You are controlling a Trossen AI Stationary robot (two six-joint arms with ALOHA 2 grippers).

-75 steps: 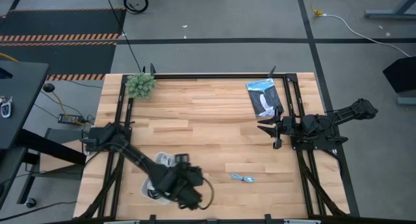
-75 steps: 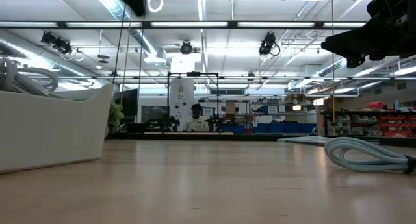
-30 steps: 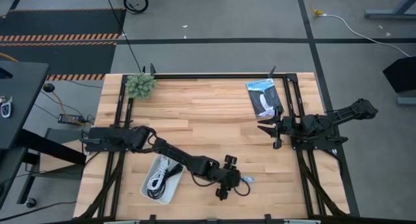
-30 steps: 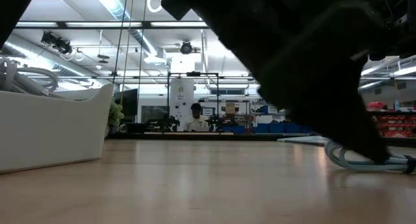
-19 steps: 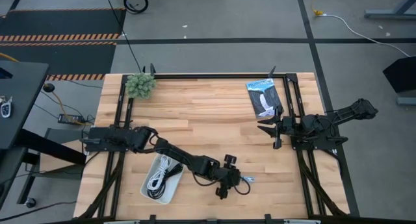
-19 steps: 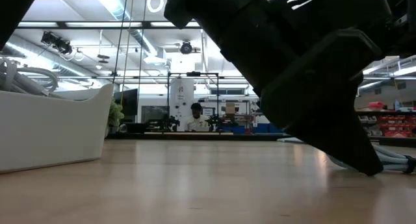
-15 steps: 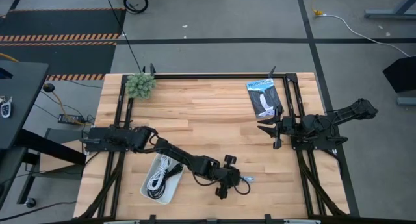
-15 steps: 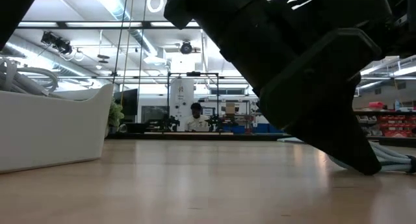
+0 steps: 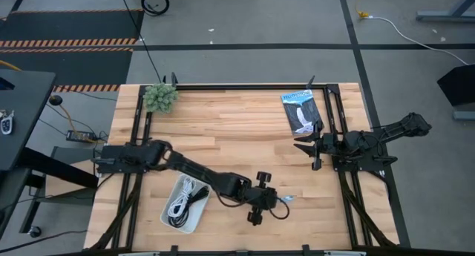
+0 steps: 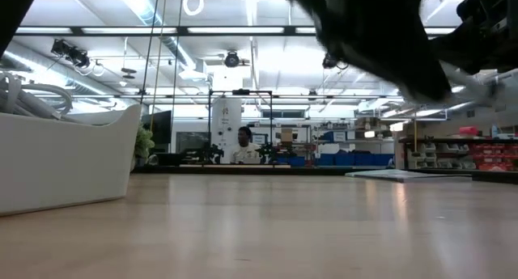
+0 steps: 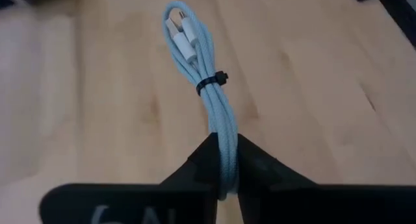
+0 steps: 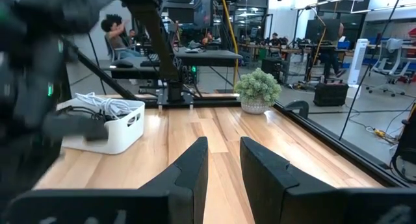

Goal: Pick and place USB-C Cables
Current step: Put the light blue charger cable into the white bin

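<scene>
A short light blue USB-C cable (image 11: 195,62), coiled into a bundle with a black tie (image 11: 211,81), sits between the fingers of my left gripper (image 11: 224,149), which is shut on it. In the high view that gripper (image 9: 276,200) is near the table's front middle, to the right of the white tray (image 9: 165,211). Black and white cables (image 9: 182,204) lie in the tray. My right gripper (image 9: 300,146) waits open at the table's right side, holding nothing. My left gripper pinches the cable bundle between its two fingers at the looped end (image 11: 224,143), opposite the connectors (image 11: 179,29). Several strands are caught together. The bundle runs lengthwise out past the fingertips. It is clear of the table: the low view no longer shows it on the wood.
A flat black-and-blue packet (image 9: 300,111) lies at the far right of the table. A small green plant (image 9: 159,97) stands at the far left corner. Black frame rails run along the table's edges. Bare wood lies between the two arms.
My left gripper has shut on the light blue cable where it lay on the table. It has then risen, lifting the cable off the wood. The low view showed the gripper down at the cable and now shows it higher, with the cable gone from the table.
</scene>
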